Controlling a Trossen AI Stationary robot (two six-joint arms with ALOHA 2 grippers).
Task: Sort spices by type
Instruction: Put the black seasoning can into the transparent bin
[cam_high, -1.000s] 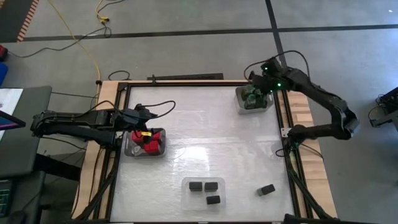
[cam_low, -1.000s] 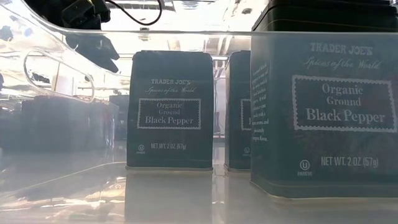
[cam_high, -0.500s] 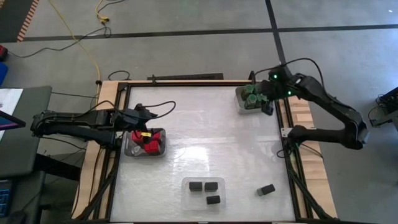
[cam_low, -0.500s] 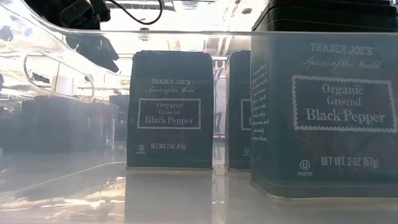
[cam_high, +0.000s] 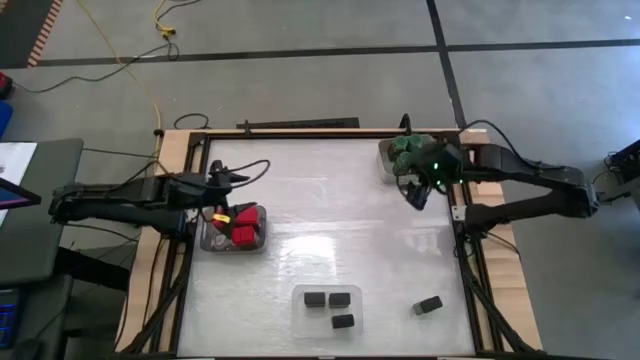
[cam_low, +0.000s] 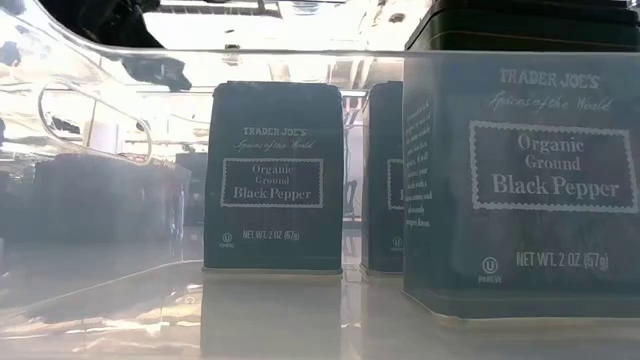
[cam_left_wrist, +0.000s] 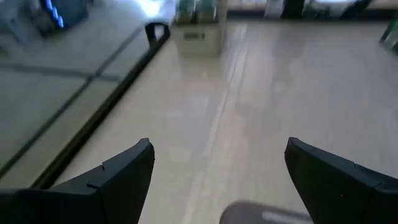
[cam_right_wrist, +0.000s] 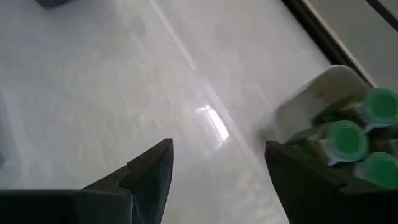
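Right gripper (cam_high: 418, 192) partly open, empty, just beside tray (cam_high: 386, 158) of green jars (cam_high: 407, 150) at table's far right corner. Left gripper (cam_high: 222, 186) wide open, empty, over far edge of tray with red blocks (cam_high: 240, 226). Black boxes: three in near tray (cam_high: 331, 306), one loose (cam_high: 430, 304) to its right. Jar and red counts unclear.

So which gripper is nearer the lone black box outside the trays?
The right. The right gripper hangs open beside the green-jar tray, on the same side of the table as the lone black box. The left gripper, also open, is above the red-spice tray, across the table.
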